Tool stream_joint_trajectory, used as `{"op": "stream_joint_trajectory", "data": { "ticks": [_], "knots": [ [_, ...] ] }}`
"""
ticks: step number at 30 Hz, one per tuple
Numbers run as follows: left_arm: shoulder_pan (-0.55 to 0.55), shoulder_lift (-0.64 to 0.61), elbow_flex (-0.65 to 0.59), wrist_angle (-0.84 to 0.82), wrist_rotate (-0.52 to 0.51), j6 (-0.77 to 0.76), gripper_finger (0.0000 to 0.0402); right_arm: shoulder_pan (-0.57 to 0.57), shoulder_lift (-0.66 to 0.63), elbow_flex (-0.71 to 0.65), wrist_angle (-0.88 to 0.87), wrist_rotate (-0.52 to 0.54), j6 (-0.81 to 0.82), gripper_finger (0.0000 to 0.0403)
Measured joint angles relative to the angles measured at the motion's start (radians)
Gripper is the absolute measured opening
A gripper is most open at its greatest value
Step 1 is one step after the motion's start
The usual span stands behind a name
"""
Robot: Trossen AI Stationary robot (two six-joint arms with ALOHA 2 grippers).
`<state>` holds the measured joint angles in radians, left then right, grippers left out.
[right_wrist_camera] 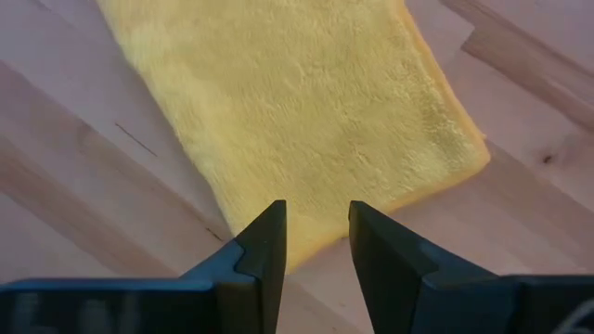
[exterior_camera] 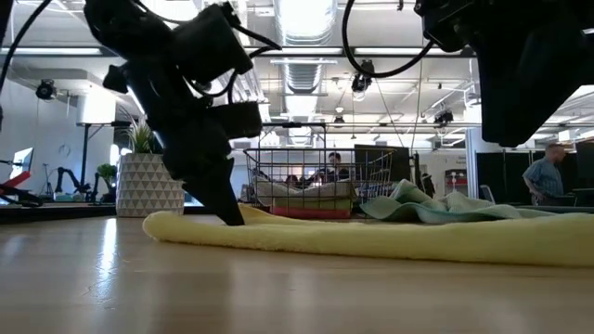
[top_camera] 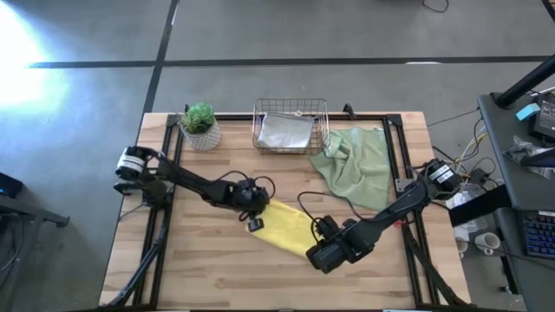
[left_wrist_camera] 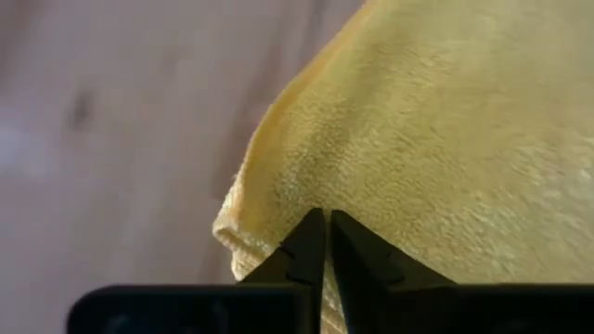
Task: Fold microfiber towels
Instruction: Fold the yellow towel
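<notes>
A folded yellow towel (top_camera: 286,227) lies flat on the wooden table's middle. My left gripper (top_camera: 253,223) is down at the towel's left end, shut on it. My right gripper (top_camera: 323,254) hangs open above the towel's near right end, well clear of it. In the right wrist view its fingers (right_wrist_camera: 316,218) frame the towel's edge (right_wrist_camera: 306,232) without touching. A pale sage green towel (top_camera: 355,165) lies crumpled at the back right, one part against the copper wire basket (top_camera: 290,126). A grey towel (top_camera: 286,134) lies in that basket. My left gripper has its fingertips on the yellow towel close to its left corner (left_wrist_camera: 311,181), where the folded edge shows several layers. The fingers slant down from the table's left. The shut tips hide how much cloth is between them. The towel stays flat on the table (exterior_camera: 371,239).
A potted plant (top_camera: 201,126) in a white patterned pot stands at the back left, next to the basket. Bare wood lies along the table's near edge (top_camera: 260,286) and left side. A person (exterior_camera: 548,176) stands in the room beyond.
</notes>
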<state>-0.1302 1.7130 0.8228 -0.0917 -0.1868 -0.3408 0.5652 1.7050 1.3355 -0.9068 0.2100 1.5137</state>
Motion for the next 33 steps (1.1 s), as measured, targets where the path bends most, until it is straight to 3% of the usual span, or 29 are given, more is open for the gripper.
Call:
{"op": "stream_joint_trajectory", "data": {
  "ticks": [9,14,18,22,33],
  "knots": [
    [0.115,0.002,-0.006,-0.009,-0.293,0.146,0.0001,0.000,0.000,-0.017,0.000,0.000,-0.008,0.0109],
    [0.206,-0.003,-0.002,-0.025,-0.290,0.164,0.0001,0.000,0.000,-0.021,-0.004,0.000,-0.029,0.0109],
    [0.210,-0.056,0.025,-0.039,-0.166,0.160,0.0001,0.000,0.000,-0.021,-0.004,0.000,-0.029,0.0109],
    [0.154,-0.108,0.040,-0.003,-0.050,0.080,0.0001,0.000,0.000,-0.021,-0.005,0.000,-0.025,0.0109],
    [-0.077,-0.112,0.038,0.166,-0.049,-0.002,0.0001,0.000,0.000,-0.022,-0.005,0.065,0.058,0.0109]
  ]
}}
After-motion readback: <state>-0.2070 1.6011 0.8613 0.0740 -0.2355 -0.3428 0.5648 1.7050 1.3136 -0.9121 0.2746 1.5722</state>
